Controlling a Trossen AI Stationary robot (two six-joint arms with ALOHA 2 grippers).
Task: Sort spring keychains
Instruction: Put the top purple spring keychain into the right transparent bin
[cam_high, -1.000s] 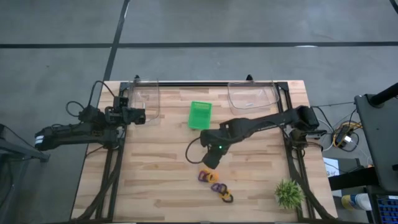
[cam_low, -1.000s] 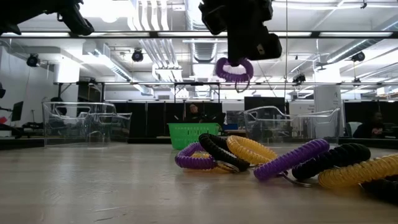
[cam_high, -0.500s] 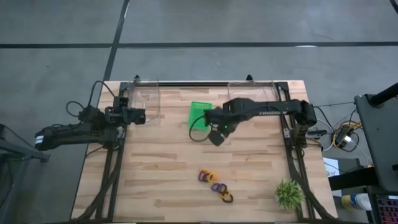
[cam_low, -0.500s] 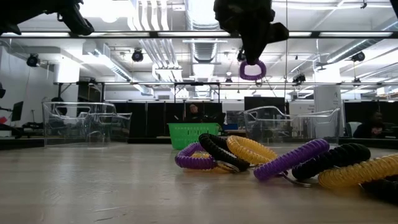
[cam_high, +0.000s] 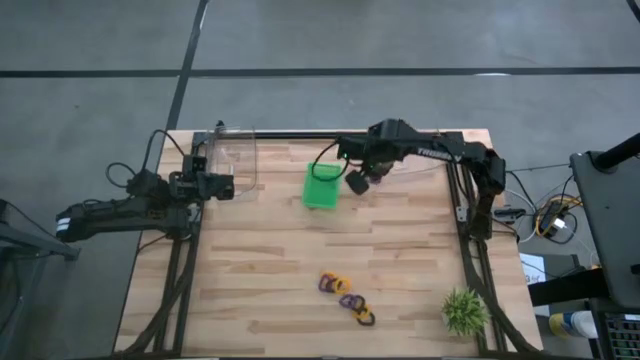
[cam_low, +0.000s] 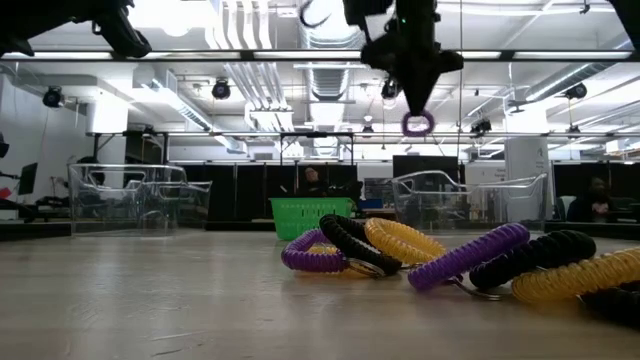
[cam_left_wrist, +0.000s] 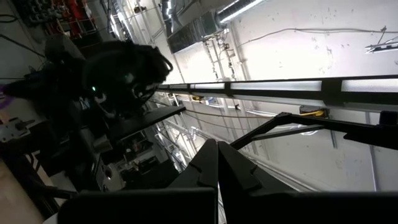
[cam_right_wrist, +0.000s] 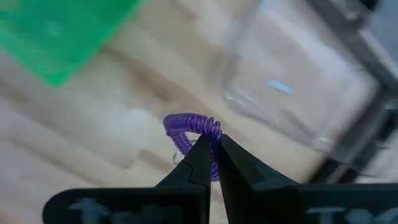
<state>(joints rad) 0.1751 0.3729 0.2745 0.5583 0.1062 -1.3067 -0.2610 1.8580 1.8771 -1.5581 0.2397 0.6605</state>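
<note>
Sorting barely begun: 1 purple coil in the air, the heap still waiting.

Right gripper (cam_high: 358, 181), upper centre of the high view, is clamped on a purple spring keychain (cam_right_wrist: 189, 133) that dangles from its fingertips just right of the green basket (cam_high: 322, 186) and near the clear bin (cam_right_wrist: 298, 93) at the table's upper right edge. Neither bin visibly holds a keychain, though their contents are hard to make out, so I judge this to be an early carry with the drop not yet made. Remaining spring keychains (cam_high: 346, 296), purple, orange-yellow and black, lie tangled in a heap low and centre on the table (cam_high: 250, 270). Left gripper (cam_high: 226, 187) rests closed and empty at the upper left beside the other clear bin (cam_high: 232, 155).
</note>
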